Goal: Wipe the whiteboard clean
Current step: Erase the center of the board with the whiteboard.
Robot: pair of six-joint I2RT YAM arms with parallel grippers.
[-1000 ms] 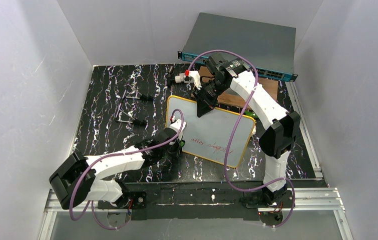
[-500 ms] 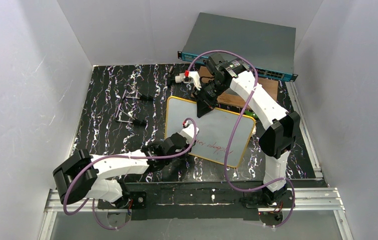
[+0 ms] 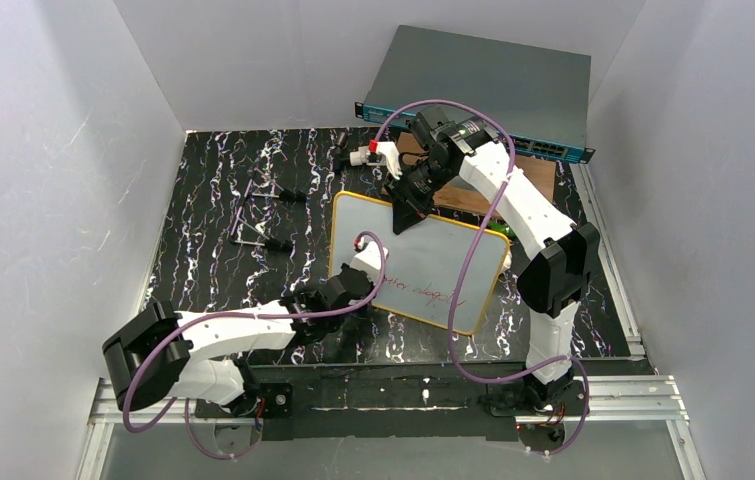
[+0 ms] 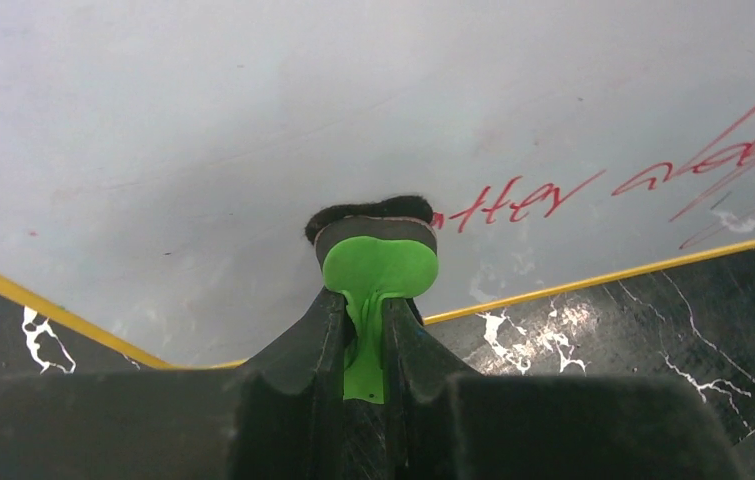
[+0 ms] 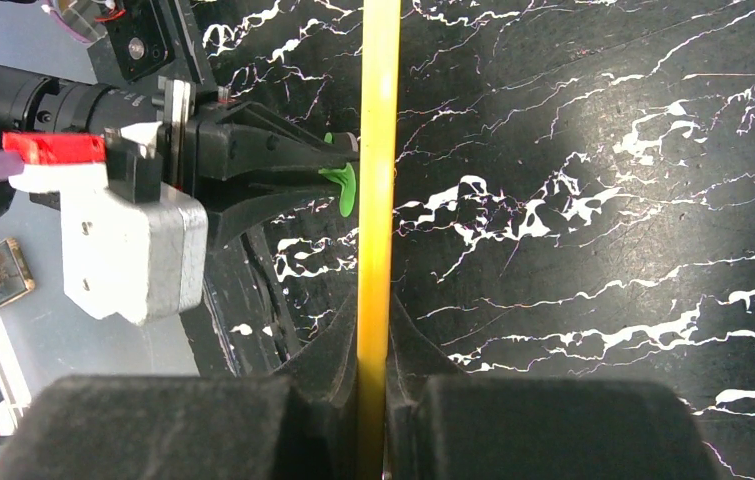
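Whiteboard [image 3: 423,250]: flat white rectangular board, yellow rim, under left tool [image 4: 365,318].
Right tool [image 5: 374,345]: pinching board's far rim.
Left tool: clamped on green-handled black felt eraser [image 4: 379,260], pressed beside red writing [image 4: 515,200].

The whiteboard [image 4: 253,120] looks smooth and faintly glossy; the eraser [image 4: 380,265] has green plastic over what seems dark felt.

One line of red cursive [image 4: 553,195] stands on the whiteboard [image 4: 253,120], at about 3 o'clock in the left wrist view. Its first visible word looks like "atter". The next word runs off the edge and cannot be read. Nothing else can be read.
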